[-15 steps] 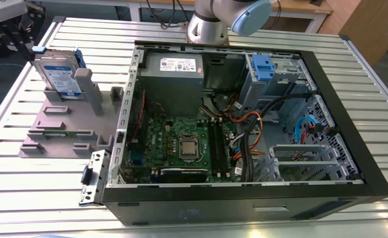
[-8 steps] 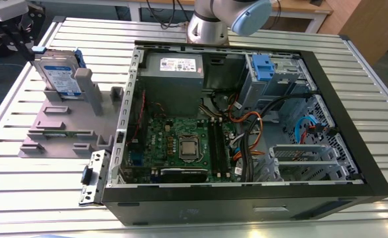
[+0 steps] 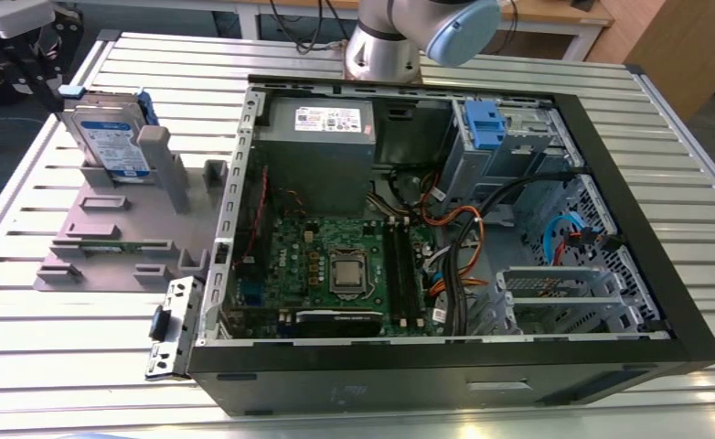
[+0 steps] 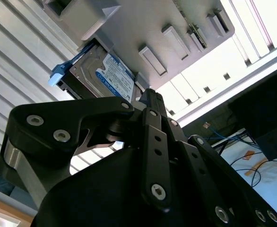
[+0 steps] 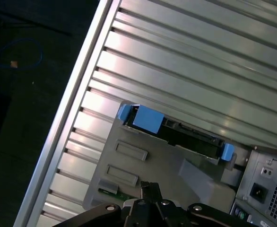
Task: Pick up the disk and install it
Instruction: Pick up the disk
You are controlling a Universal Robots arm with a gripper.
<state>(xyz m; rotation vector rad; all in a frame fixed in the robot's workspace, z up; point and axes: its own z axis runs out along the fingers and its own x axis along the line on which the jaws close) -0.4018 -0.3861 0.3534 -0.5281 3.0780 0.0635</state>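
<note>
The disk stands upright on its edge in a grey holder on the slatted table, at the exterior view's left. Its white-and-blue label faces out and a blue bracket frames it. The second wrist view has the disk just beyond my fingertips, and the first wrist view shows the disk edge-on with its blue bracket ends. My gripper hovers above the holder, apart from the disk, shut with nothing in it. The gripper shows dark linkage arms in both wrist views.
An open black computer case lies on the table beside the holder, with motherboard, grey power supply, cables and a blue-latched drive bay. The arm's base stands behind the case. The table edge runs near the holder.
</note>
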